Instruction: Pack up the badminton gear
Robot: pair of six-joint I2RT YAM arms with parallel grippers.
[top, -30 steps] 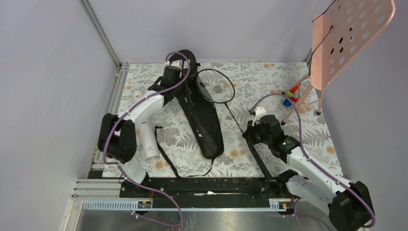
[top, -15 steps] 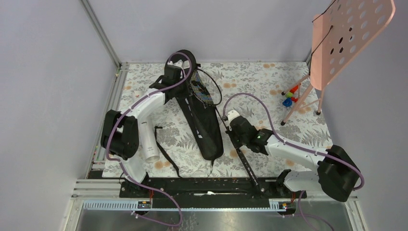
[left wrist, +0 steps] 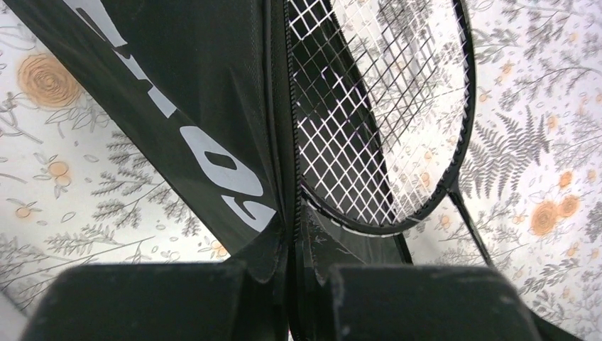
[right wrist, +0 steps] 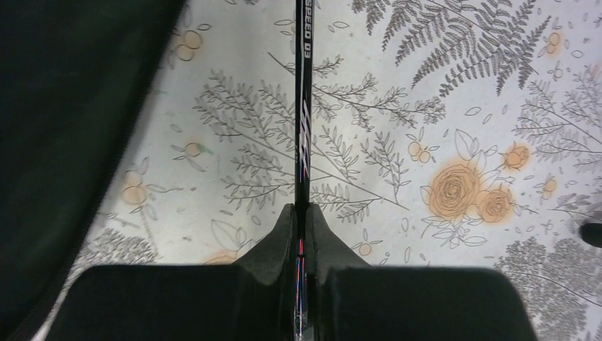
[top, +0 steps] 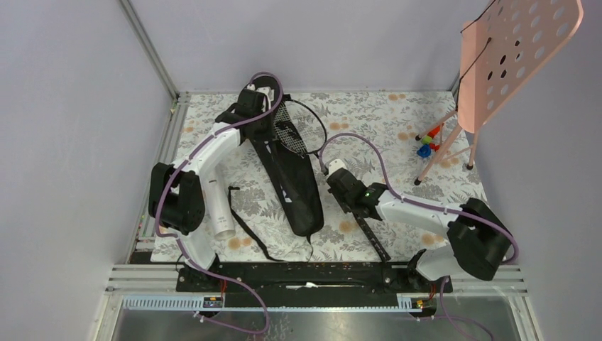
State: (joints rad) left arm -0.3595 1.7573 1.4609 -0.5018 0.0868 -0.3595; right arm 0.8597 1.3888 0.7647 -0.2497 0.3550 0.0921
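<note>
The black racket bag [top: 298, 192] lies lengthwise on the flowered mat, its wide end at the back. My left gripper [top: 261, 106] is shut on the bag's zip edge [left wrist: 287, 177] and holds that flap up. A thin black racket [top: 287, 131] has its strung head [left wrist: 376, 106] at the bag's opening, partly over the lower flap. Its shaft [right wrist: 303, 106] runs toward the front right, with my right gripper [top: 332, 174] shut on it beside the bag [right wrist: 71, 106]. The long white tube [top: 219, 209] lies left of the bag by the left arm.
A pink perforated board [top: 511, 50] on a thin-legged stand rises at the back right, with small coloured toys [top: 426, 148] at its feet. The bag's black strap [top: 245, 227] loops over the mat near the tube. Metal rails [top: 170, 142] edge the mat's left side.
My right arm has swung left toward the bag with the racket, sliding its head up to the bag's opening. The left gripper shifted slightly left and back with the flap.
</note>
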